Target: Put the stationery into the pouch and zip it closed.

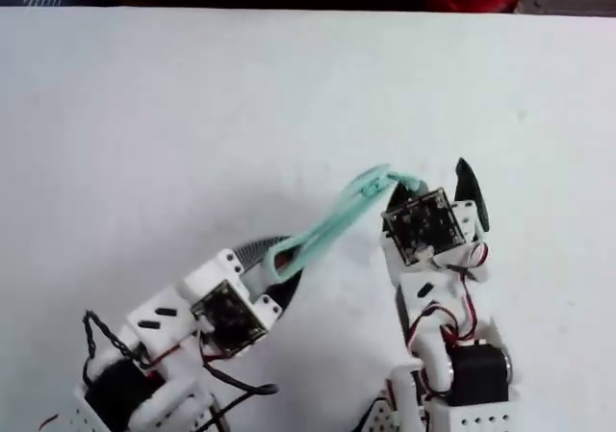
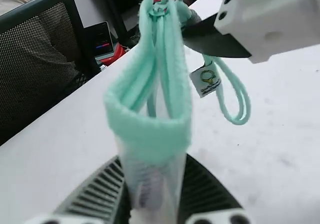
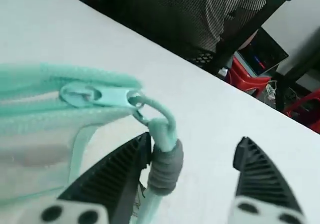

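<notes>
Clamped hard on the near end of the mint pouch [image 2: 150,114] with the left gripper [image 2: 152,194], holding it up above the table [image 1: 192,114]. Could easily fumble the pull cord [image 3: 162,126] from here: might close on air or knock it aside. Got the right gripper [image 3: 195,149] wide open at the pouch's far end, holding nothing, one finger [image 3: 117,174] brushing that cord beside the slider [image 3: 95,94].

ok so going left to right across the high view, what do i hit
left gripper, shut on one end of the pouch → pouch, a mint strip slanting away to the right → right gripper, open at the pouch's zipper end
</notes>
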Robot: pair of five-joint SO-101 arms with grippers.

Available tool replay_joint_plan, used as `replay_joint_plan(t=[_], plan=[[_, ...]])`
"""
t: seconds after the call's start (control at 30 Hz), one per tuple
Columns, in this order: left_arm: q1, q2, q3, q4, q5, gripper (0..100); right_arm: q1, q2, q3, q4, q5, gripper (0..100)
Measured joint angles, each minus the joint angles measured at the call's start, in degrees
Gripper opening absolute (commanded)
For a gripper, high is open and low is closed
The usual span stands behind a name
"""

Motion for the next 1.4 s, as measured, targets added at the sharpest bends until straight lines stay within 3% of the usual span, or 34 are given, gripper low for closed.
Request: replay_joint_plan(t=[0.1, 0.17, 0.37, 0.57, 0.77, 0.93, 1.13, 1.4], plan=[[0.00, 0.00, 0.00, 0.00, 0.00, 2, 0.26, 0.00, 0.00, -2.29, -0.18, 0.9], [0.00, 0.00, 0.00, 0.00, 0.00, 2, 0.26, 0.00, 0.00, -3.16, -0.18, 4.4], [0.00, 0.00, 0.00, 0.00, 0.00, 3, 0.26, 0.00, -3.78, -3.34, -0.35, 1.8], [0.00, 0.00, 0.00, 0.00, 2.73, 20, -1.32, 0.09, -14.77, 2.46, -4.75, 1.8], [-1.67, 0.00, 0.00, 0.35, 12.92, 20, -9.58, -0.53, -20.13, 11.25, -5.10, 1.8], [-1.93, 0.00, 0.00, 0.53, 13.19, 19, -16.09, -0.53, -20.75, 14.51, -5.10, 1.8], [-1.93, 0.00, 0.00, 0.53, 12.92, 1, -19.96, 1.49, -21.01, 15.47, -5.36, 1.8], [1.14, 0.00, 0.00, 0.62, 9.05, 2, -26.90, 10.90, -24.79, 15.47, -6.95, 1.8]])
